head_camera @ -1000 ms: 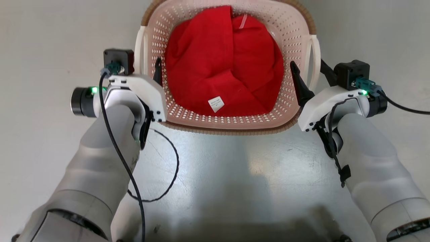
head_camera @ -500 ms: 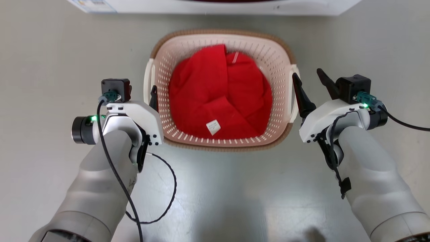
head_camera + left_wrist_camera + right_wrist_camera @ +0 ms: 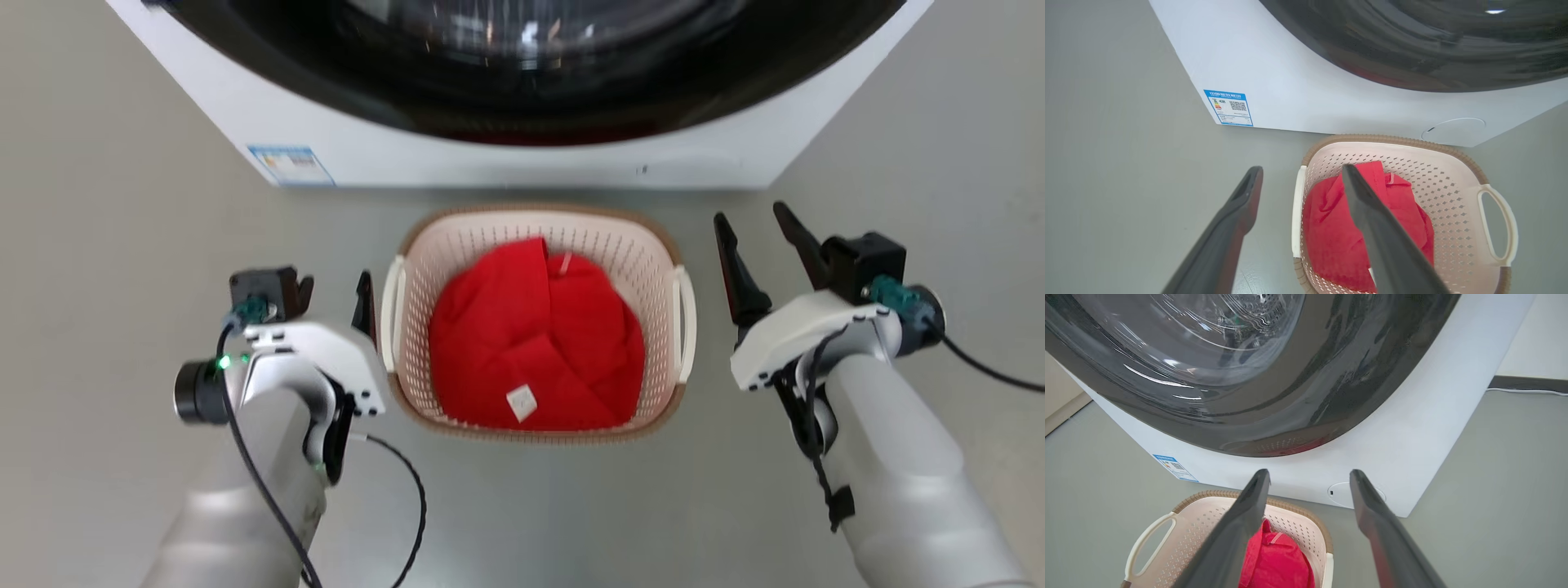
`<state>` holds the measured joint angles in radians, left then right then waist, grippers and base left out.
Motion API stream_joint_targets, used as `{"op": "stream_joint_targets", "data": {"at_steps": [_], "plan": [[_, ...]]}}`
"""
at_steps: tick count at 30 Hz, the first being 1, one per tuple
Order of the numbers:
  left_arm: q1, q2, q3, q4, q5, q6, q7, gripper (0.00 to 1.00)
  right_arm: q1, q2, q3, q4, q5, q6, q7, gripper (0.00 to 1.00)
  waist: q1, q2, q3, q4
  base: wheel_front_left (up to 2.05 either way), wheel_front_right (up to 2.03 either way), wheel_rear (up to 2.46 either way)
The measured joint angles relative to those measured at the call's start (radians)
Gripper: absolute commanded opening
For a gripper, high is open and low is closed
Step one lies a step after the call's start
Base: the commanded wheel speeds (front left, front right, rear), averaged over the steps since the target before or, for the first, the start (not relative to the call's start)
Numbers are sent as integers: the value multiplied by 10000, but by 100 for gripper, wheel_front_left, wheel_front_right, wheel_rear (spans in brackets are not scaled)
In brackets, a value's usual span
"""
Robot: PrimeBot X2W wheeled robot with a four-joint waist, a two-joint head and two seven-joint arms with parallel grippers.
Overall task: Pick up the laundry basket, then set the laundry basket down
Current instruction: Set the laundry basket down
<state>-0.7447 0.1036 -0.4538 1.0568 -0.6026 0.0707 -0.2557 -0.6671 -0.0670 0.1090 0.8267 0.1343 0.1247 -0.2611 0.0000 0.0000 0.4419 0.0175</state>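
Note:
The laundry basket (image 3: 620,245) stands on the grey floor just in front of the washing machine, with a red cloth (image 3: 535,351) inside. Its cream perforated walls (image 3: 1449,192), brown rim and white loop handles are visible. My left gripper (image 3: 335,282) is open beside the left handle (image 3: 392,310), with nothing between its fingers. In the left wrist view the left gripper (image 3: 1302,168) hovers above the basket's left edge. My right gripper (image 3: 749,214) is open to the right of the right handle (image 3: 684,318) and apart from it. The right gripper (image 3: 1309,472) looks over the basket (image 3: 1208,522).
A white washing machine (image 3: 522,155) with a large dark round door stands right behind the basket, with a blue label (image 3: 1229,107) at its lower left corner. Bare grey floor (image 3: 106,245) lies on both sides. A skirting board and cable (image 3: 1527,386) run along the far wall.
The head view has risen and brought the washing machine into view. Both grippers, which were open at the basket's handles a second ago, have risen and still stand open beside the basket.

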Motion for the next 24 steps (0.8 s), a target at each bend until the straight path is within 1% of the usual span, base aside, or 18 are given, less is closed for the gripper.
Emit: {"op": "stream_joint_targets", "data": {"at_steps": [6,11,16,24], "plan": [[962,102,685,-769,295,0,2,100,747,19,-81,-593,-130,0,2,100,-1,0,-1227,25,0,0,0],[1784,198,1246,-1486,690,-4,2,100,1376,36,-144,-1185,-268,0,2,100,0,0,-2024,40,0,0,0],[2594,196,1785,-2305,1143,-21,2,100,2098,65,-240,-1835,-489,0,4,100,0,0,-2622,57,0,0,0],[4001,159,2520,-3505,1756,-267,2,100,3289,102,-489,-2631,-727,0,6,100,0,0,-3345,-11,0,0,0]]}}
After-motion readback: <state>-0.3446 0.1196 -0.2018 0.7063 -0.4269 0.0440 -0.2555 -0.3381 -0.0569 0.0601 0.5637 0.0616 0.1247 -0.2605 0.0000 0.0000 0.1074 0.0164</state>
